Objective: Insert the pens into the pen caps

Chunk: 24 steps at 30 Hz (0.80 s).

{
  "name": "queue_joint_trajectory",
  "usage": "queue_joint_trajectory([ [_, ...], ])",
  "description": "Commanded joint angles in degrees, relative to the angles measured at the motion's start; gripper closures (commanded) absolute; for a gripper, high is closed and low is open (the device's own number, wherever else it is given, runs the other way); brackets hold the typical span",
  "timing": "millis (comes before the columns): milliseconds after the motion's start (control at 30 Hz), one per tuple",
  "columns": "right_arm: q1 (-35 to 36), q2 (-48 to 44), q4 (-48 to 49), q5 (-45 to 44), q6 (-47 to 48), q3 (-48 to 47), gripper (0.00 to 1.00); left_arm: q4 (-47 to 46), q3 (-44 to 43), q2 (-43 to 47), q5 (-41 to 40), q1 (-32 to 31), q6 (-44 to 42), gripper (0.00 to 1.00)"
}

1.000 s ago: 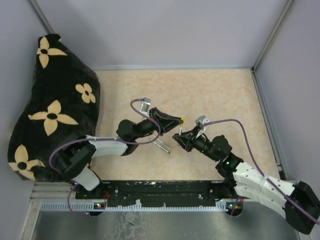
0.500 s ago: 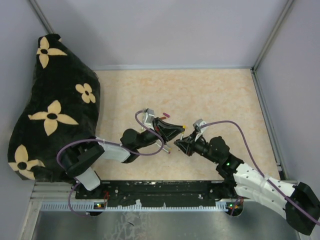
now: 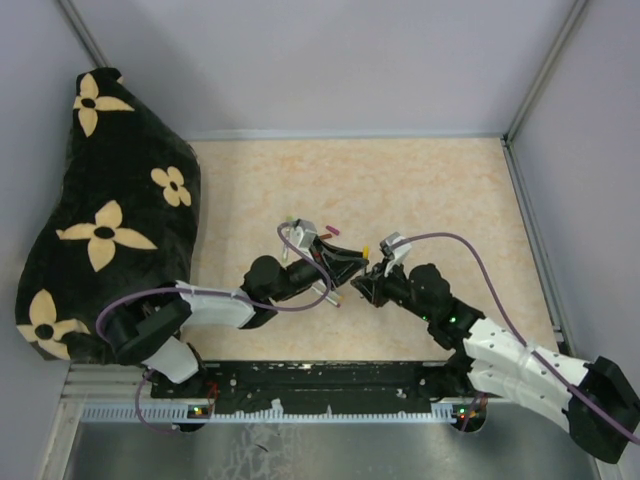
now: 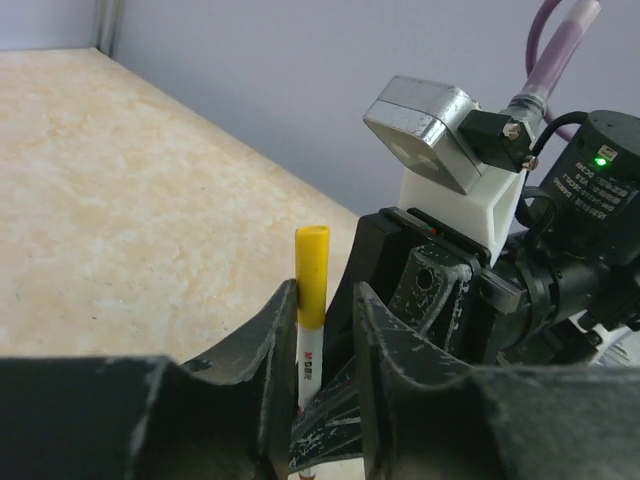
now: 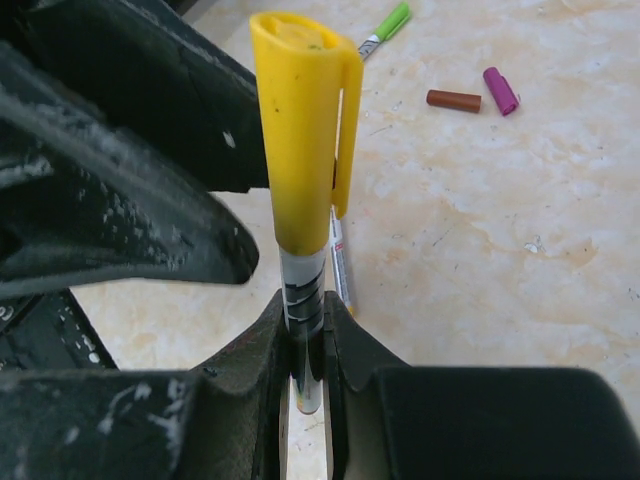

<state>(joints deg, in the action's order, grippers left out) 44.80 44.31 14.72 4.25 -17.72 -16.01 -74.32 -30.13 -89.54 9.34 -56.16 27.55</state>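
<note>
Left gripper [image 3: 352,262] meets the right gripper [image 3: 362,283] at the middle of the beige table [image 3: 420,190]. Its fingers [image 4: 262,375] stand a little apart: the yellow-capped pen [image 4: 309,320] rises between them, its cap against the left-hand finger with a gap on the other side, so nothing is clamped.

Behind the left arm, at the far left of the cell, lies a black cushion with cream flowers [image 3: 100,200].

Near the left gripper's fingertips, a white pen [image 3: 326,291] lies flat on the table. Farther back, a dark red pen cap [image 5: 453,99] and a magenta pen cap [image 5: 500,90] lie close together but apart, with a green-capped pen [image 5: 386,25] to their left in the right wrist view.

Right gripper is closed on the white barrel of the yellow-capped pen [image 5: 305,180], pinching it low down and holding it upright. The yellow cap sits fully over the pen's upper end, clip facing right in that view. Another white pen [image 5: 341,262] lies on the table just behind the held one.
</note>
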Motion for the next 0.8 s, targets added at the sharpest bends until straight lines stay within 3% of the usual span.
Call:
queue_joint_trajectory([
  [0,-0.4,1.8,0.0,-3.1,1.0,-5.7,1.00,9.4,-1.9,2.7,1.3,-1.4,-2.0,0.64],
  [267,-0.4,3.5,0.8,-1.5,1.0,-6.2,1.00,15.6,-3.8,5.4,-0.8,-1.4,-3.9,0.49],
  [767,-0.4,4.1,1.3,0.0,1.0,-6.4,1.00,22.6,-7.9,6.1,-7.2,-1.4,-5.0,0.46],
])
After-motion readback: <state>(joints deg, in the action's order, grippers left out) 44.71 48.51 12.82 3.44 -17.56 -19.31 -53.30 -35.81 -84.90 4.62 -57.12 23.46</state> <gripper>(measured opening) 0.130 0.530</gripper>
